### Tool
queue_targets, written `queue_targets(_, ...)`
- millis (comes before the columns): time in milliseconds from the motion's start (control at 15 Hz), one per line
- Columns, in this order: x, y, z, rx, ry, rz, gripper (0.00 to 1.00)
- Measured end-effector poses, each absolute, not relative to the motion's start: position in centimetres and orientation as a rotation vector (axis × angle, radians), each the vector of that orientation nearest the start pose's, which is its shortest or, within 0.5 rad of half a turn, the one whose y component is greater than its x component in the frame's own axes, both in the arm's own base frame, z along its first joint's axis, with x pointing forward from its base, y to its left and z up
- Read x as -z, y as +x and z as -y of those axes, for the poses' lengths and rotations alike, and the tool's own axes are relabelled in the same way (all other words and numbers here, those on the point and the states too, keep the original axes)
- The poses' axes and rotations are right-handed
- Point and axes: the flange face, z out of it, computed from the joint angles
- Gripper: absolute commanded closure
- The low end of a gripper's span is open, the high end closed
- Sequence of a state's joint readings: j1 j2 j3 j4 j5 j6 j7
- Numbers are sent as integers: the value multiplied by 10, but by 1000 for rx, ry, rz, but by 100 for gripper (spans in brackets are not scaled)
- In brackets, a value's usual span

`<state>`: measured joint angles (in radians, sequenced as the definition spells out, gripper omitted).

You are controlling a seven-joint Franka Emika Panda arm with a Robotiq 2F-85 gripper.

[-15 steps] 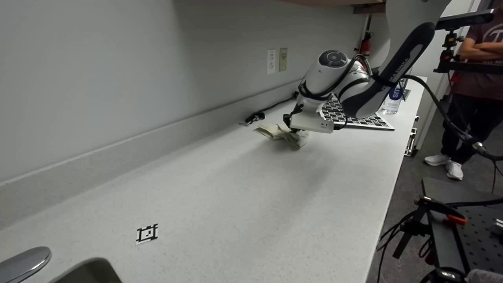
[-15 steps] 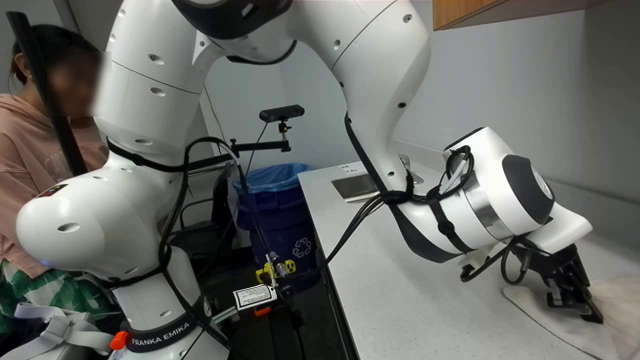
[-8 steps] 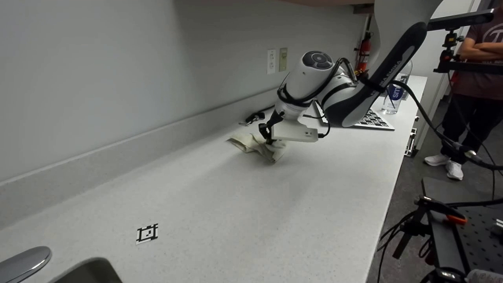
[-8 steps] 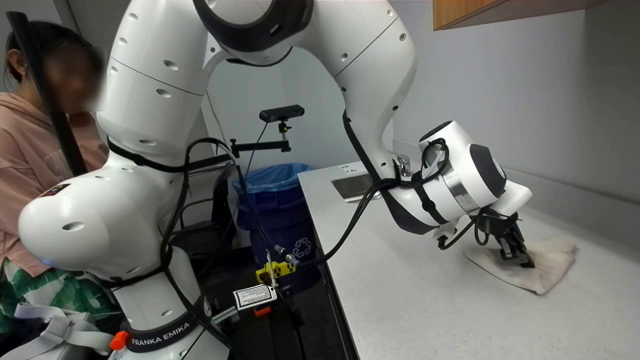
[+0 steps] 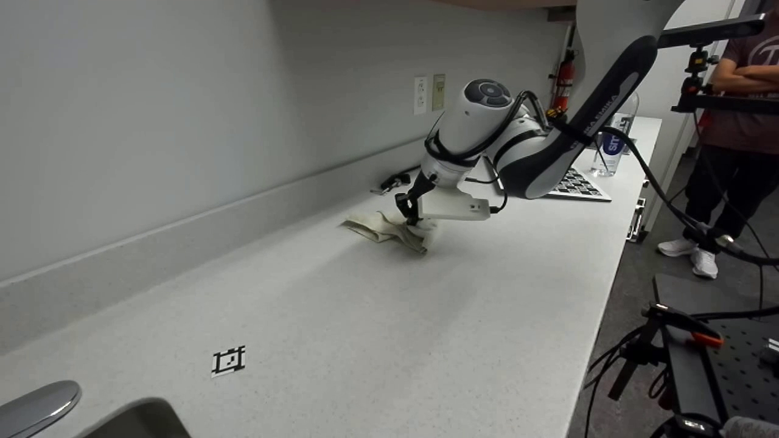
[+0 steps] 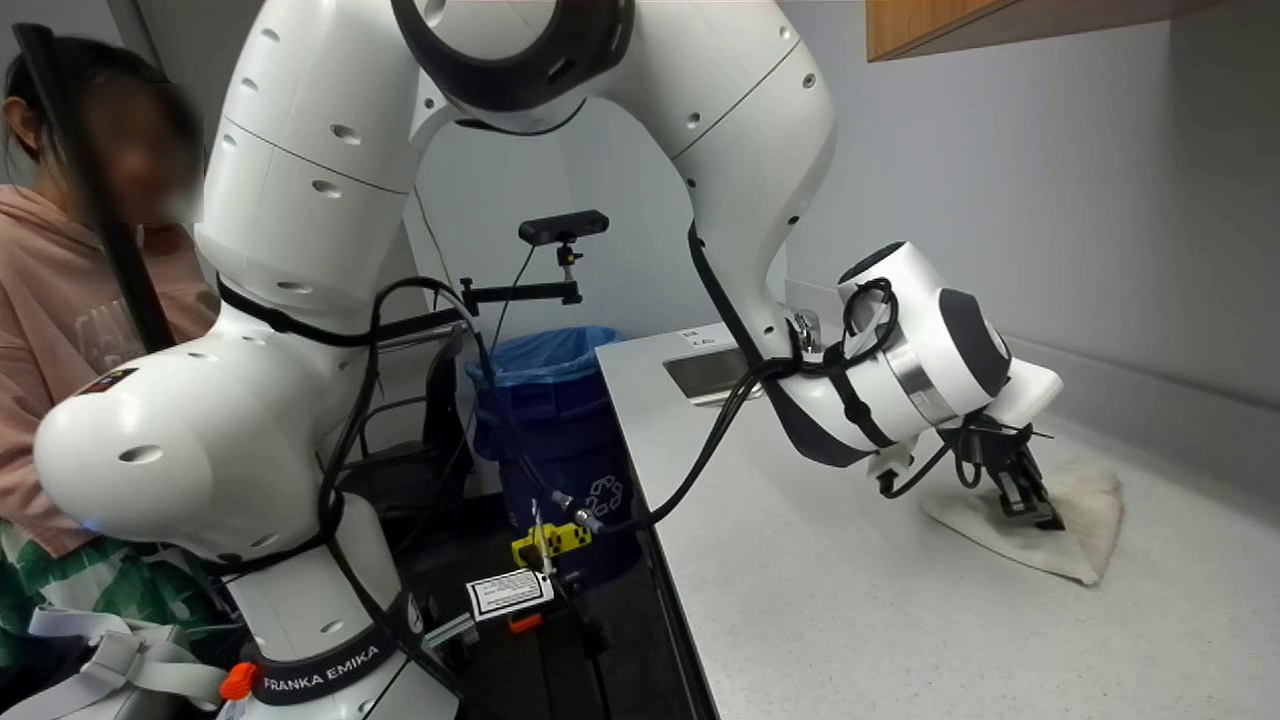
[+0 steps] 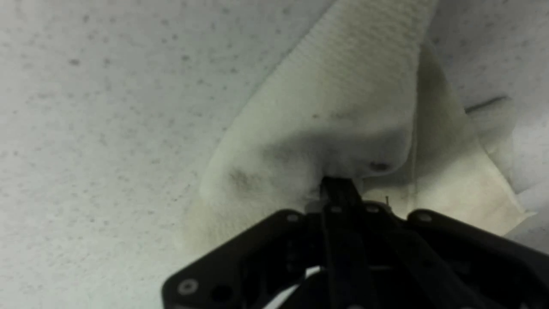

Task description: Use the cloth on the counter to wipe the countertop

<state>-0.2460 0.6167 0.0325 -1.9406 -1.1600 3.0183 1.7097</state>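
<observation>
A pale cream cloth (image 5: 374, 226) lies crumpled on the light speckled countertop (image 5: 365, 316), near the back wall. It also shows in an exterior view (image 6: 1090, 515) and fills the middle of the wrist view (image 7: 356, 77), with a few dark stains. My gripper (image 5: 414, 220) points down at the cloth; it also shows in an exterior view (image 6: 1045, 522). In the wrist view my gripper (image 7: 341, 184) has its fingers close together on a bunched fold of the cloth. The fingertips are partly hidden by the fold. The cloth's rest spreads flat on the counter around the gripper.
A checkered board (image 5: 578, 185) and a water bottle (image 5: 608, 149) stand beyond the arm. A black plug and cable (image 5: 395, 180) lie by the backsplash. The sink (image 6: 712, 373) is at the far end. A wooden cabinet (image 6: 960, 25) hangs above.
My gripper and the cloth have moved together along the counter toward the sink end, away from the checkered board. Over the last half second the shift is small.
</observation>
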Motion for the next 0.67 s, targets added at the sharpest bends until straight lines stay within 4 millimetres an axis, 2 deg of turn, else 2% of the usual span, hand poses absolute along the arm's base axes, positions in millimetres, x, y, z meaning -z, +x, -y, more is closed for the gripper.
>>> queue_targets(467,-186,595,177,892,-2753,-1497,100)
queue_targets(667,-186,586,199,900,-2735,-1574,100)
